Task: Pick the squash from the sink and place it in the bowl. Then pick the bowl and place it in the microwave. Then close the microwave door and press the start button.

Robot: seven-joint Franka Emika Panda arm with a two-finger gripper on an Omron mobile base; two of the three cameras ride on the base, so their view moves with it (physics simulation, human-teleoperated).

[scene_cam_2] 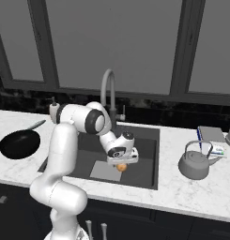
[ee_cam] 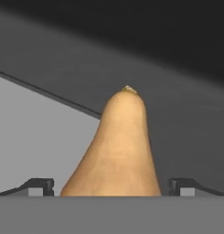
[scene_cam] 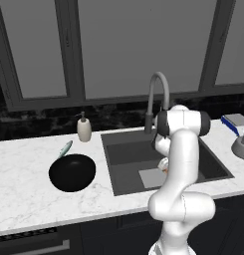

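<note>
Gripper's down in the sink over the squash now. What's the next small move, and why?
Probably close the jaws. In the hand view the squash sits centred between the open fingertips, which flank its wide base without touching. The gripper is already low in the sink, so closing should grip it.

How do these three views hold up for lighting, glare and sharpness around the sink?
Left base view: flat, even light, a soft sheen on the black bowl, and the arm blocks most of the squash. Right base view: dim sink, the open gripper over the squash, no glare. Hand view: squash close and slightly soft, evenly lit, with no strong shadow.
</note>
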